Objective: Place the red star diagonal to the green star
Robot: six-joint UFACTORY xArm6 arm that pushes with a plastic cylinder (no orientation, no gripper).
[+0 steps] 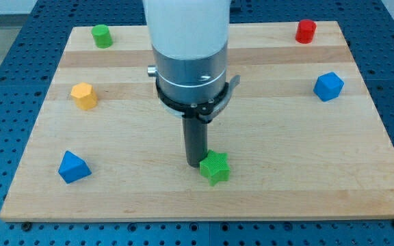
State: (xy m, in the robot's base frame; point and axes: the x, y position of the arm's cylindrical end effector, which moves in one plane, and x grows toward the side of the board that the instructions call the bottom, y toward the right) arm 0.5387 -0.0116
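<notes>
The green star lies on the wooden board near the bottom middle. My tip stands right against the green star's left side, touching or nearly touching it. No red star shows in this view; it may be hidden behind the arm. The only red block I see is a red cylinder at the top right corner, far from my tip.
A green cylinder sits at the top left. A yellow hexagonal block is at the left. A blue triangular block is at the bottom left. A blue block is at the right. The arm's white body hides the top middle.
</notes>
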